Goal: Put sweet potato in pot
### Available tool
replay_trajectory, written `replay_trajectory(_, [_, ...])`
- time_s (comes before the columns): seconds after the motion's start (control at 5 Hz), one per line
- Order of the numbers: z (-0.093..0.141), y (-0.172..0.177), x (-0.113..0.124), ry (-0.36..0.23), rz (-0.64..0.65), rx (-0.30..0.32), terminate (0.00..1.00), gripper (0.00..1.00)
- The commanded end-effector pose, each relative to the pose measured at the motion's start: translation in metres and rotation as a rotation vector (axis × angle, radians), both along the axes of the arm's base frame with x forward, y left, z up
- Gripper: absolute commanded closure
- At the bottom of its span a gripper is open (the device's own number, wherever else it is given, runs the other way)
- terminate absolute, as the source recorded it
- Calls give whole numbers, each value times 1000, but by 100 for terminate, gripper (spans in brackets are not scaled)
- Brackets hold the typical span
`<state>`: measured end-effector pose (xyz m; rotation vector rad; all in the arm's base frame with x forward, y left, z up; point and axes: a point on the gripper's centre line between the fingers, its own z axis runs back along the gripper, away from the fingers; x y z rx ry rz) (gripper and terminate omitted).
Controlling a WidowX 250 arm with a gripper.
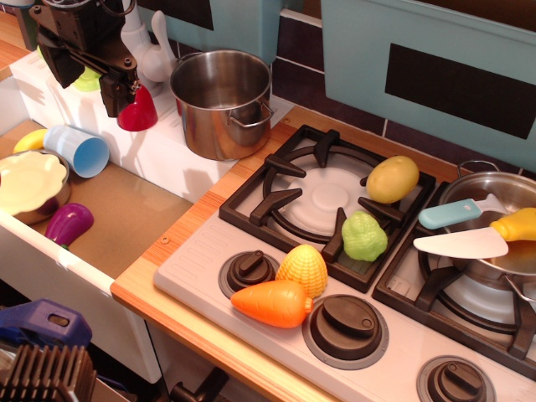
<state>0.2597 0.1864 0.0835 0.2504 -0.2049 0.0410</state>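
The red sweet potato (138, 110) is on the white ledge at the back left, just left of the pot. The tall steel pot (221, 102) stands on the same ledge and looks empty. My gripper (89, 90) hangs over the ledge at the top left with its two dark fingers apart. Its right fingertip (115, 94) is right beside the sweet potato's left side, and nothing is between the fingers. I cannot tell whether the finger touches the sweet potato.
A yellow potato toy (392, 178), green vegetable (364, 236), corn (302, 270) and orange carrot (272, 303) lie on the stove. A steel pan (494, 219) with a white knife is at right. The sink holds a blue cup (79, 151), bowl (30, 182) and purple eggplant (67, 224).
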Motion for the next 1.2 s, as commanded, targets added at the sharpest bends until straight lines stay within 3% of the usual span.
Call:
replay_trajectory(0.0, [0, 0, 0, 0, 0, 0, 0, 0])
replay_trajectory(0.6, [-12, 20, 26, -38, -30, -51, 0, 0])
replay_trajectory(1.0, [-24, 26, 31, -93, -46, -42, 0, 0])
